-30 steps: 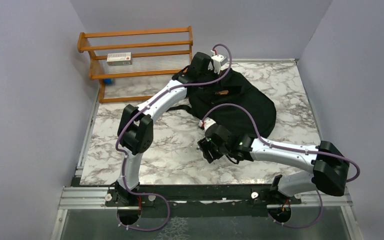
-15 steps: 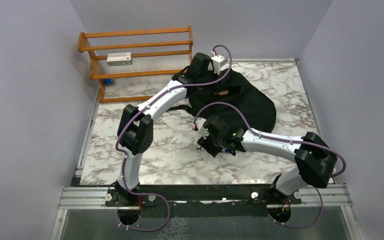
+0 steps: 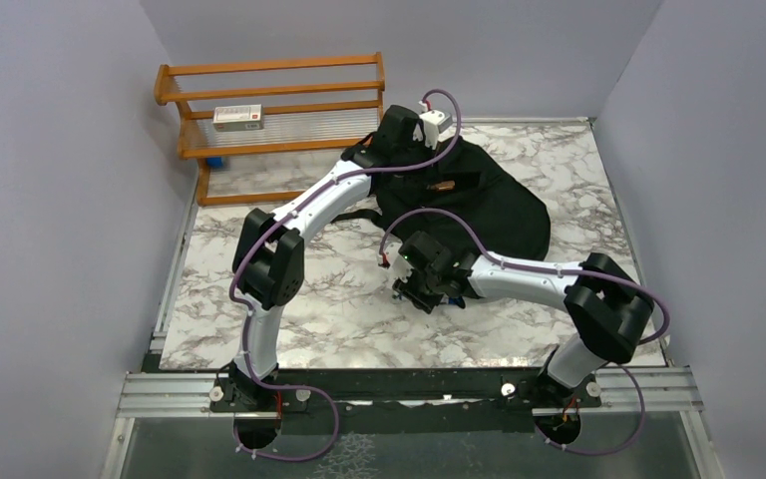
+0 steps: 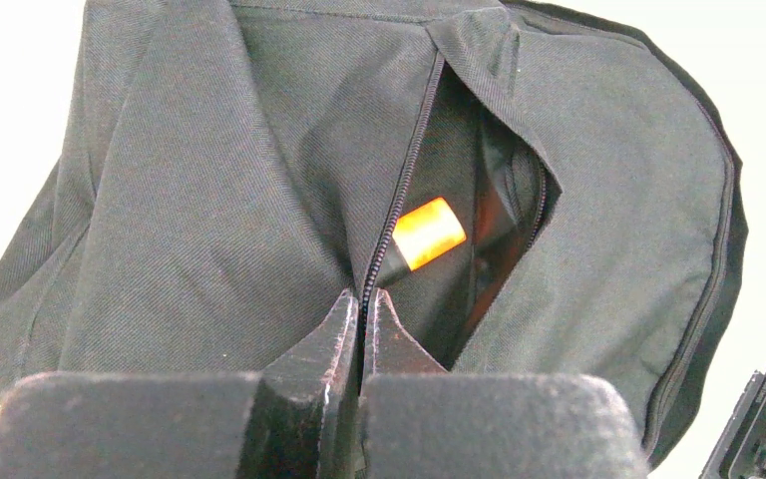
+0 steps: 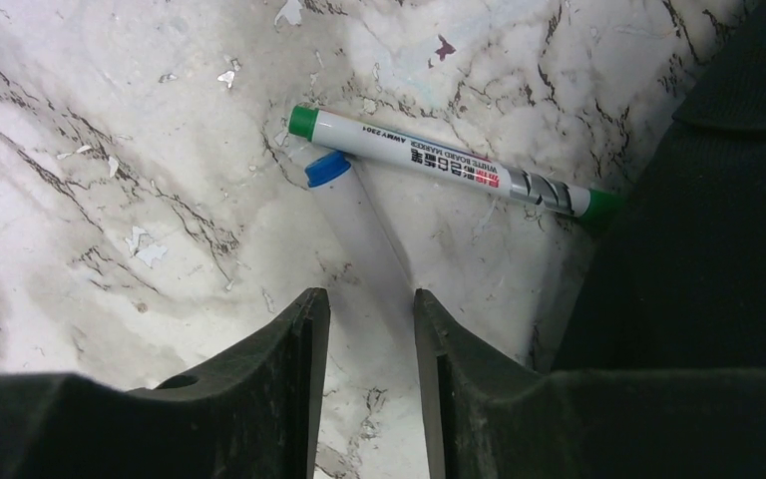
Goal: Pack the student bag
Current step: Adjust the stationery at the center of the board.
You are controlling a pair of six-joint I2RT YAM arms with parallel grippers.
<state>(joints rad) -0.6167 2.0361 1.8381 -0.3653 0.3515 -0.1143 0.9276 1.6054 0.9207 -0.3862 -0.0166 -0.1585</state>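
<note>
Over the last second the right arm has folded in toward the middle of the table: its elbow has swung left and away from the near edge, and the wrist has crept a little toward the bag [image 3: 499, 205]. The left arm has not shifted in that time. The bag lies at the far centre of the table, slumped on its side, next to the wooden rack [image 3: 269, 110]. The left gripper [image 4: 364, 324] is pinched tight on the bag's fabric right at the zip line, holding the slit open. Something orange [image 4: 429, 233] shows inside the gap. The right gripper [image 5: 369, 299] is spread, nothing held. It hangs over a blue-capped marker [image 5: 364, 230] lying on the marble, whose barrel runs in between the two fingers. A green-capped marker [image 5: 449, 168] lies just beyond, close to the blue cap, with its far end near the bag's edge. Contact between the fingers and the blue-capped marker cannot be judged from here. Reading: the move has lined the right fingers up for a pick, the likely step being to close on the blue-capped marker and carry it to the held-open slit. Packing looks partly done, with two markers still out on the table.
</note>
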